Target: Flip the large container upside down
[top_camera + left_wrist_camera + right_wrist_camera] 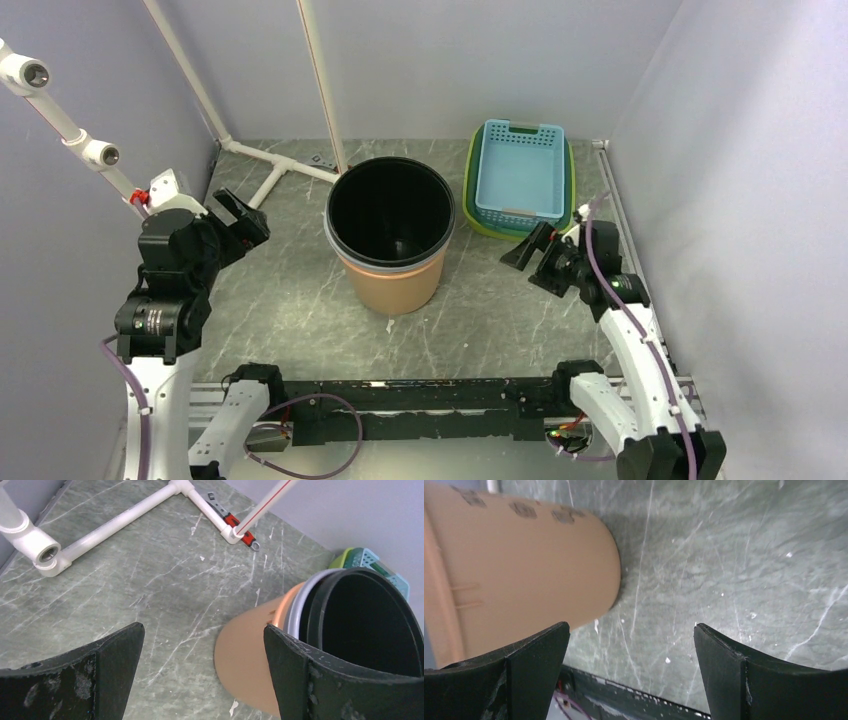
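Observation:
The large container is a tan bucket with a grey rim and a black inside, standing upright with its mouth up in the middle of the table. Its tan wall also fills part of the left wrist view and the right wrist view. My left gripper hangs open to the left of it, apart from it, jaws wide. To the container's right my right gripper is open too, with only bare table between its jaws.
A light blue basket nested in a green one sits at the back right. White pipes run along the back left, with a red-handled wrench beside a pipe foot. A black rail crosses the near edge.

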`<state>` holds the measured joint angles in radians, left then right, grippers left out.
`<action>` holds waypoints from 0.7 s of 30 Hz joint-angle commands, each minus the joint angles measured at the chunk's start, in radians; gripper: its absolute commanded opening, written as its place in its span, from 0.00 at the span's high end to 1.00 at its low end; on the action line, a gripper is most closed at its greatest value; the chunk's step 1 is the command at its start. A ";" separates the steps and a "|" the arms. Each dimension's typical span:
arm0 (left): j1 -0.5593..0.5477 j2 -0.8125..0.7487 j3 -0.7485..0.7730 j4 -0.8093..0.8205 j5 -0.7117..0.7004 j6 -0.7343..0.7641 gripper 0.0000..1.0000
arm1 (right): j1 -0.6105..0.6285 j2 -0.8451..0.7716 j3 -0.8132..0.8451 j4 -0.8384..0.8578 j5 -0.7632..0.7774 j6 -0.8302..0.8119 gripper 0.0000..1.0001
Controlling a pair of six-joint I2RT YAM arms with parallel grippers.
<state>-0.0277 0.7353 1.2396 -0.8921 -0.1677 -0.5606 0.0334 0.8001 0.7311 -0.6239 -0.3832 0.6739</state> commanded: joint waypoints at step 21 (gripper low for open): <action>0.000 -0.011 0.140 -0.086 0.063 0.120 0.05 | 0.557 0.554 0.154 0.404 0.108 -0.002 0.00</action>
<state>-0.0277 0.7227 1.3457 -1.0088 -0.1020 -0.4583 0.5545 1.2697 0.7696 -0.3218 -0.2367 0.7498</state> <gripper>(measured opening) 0.950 0.994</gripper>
